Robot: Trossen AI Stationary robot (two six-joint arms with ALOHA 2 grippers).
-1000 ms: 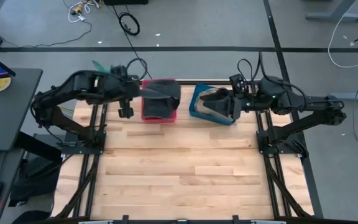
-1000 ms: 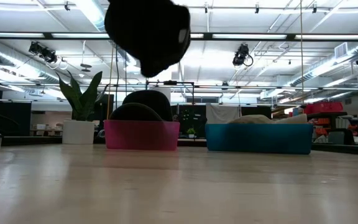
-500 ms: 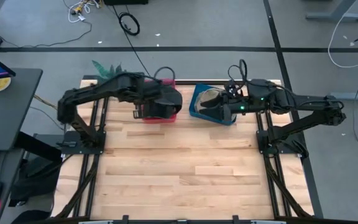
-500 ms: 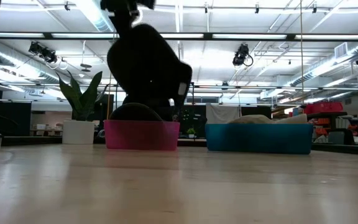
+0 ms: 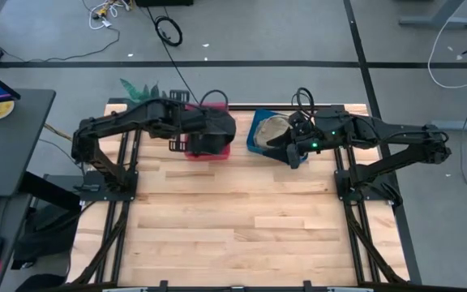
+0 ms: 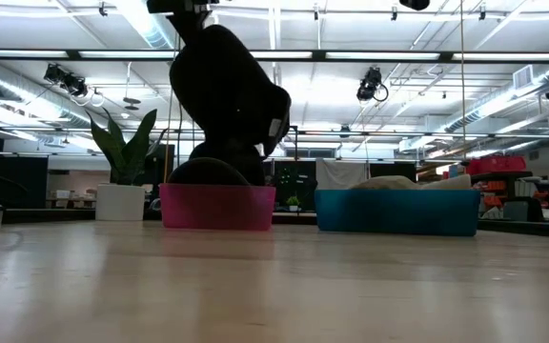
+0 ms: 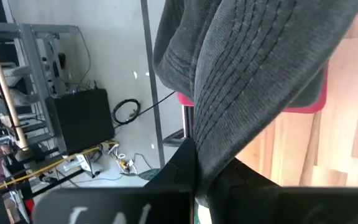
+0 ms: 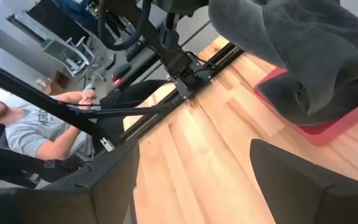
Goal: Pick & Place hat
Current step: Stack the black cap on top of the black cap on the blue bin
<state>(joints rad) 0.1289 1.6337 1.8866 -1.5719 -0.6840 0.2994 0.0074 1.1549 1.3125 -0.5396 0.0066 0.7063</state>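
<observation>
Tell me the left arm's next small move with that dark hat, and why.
Probably lower it a little, then let go. The left gripper is shut on the dark hat, which hangs over the pink bin, above another dark hat already inside. The right gripper waits open by the blue bin.

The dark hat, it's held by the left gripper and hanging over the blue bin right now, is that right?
Not quite. The left gripper does hold the dark hat, but the hat hangs over the pink bin, not the blue bin. The low view and the high view both show this. The blue bin stands beside it, near the open right gripper.
</observation>
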